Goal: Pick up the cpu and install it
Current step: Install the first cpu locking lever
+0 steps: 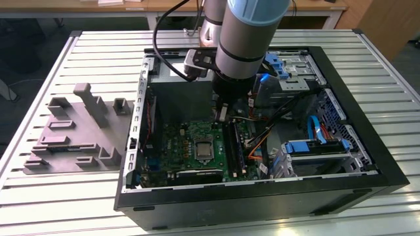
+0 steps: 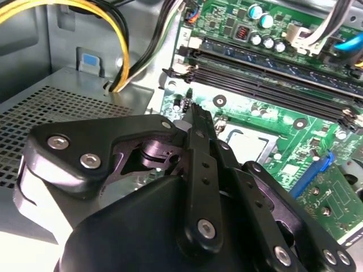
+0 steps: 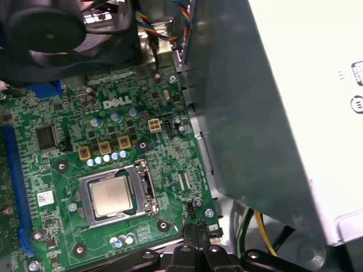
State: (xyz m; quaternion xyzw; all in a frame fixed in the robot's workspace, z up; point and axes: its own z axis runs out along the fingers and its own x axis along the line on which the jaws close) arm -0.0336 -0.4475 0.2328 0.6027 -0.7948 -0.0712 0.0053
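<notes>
Claw (image 2: 194,116): black jointed metal fingers pressed together at tips, nothing between them; hangs inside open PC case (image 1: 367,162). Cpu (image 3: 112,196): flat silvery square, seated in metal-framed socket (image 3: 116,195) on green motherboard (image 3: 170,153), below and just ahead of fingertips, apart. Grey sheet-metal box (image 3: 272,113) beside claw. Perforated grille (image 2: 62,113) behind claw.

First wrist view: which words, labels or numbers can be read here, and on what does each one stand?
Nothing can be quoted.
White logo on the motherboard: a brand name, not read out here.
White sticker on the motherboard: too small to read.
Top of the cpu, which lies in the socket: any print is too faint to read.
White label on the grey box: blurred, unreadable.
</notes>
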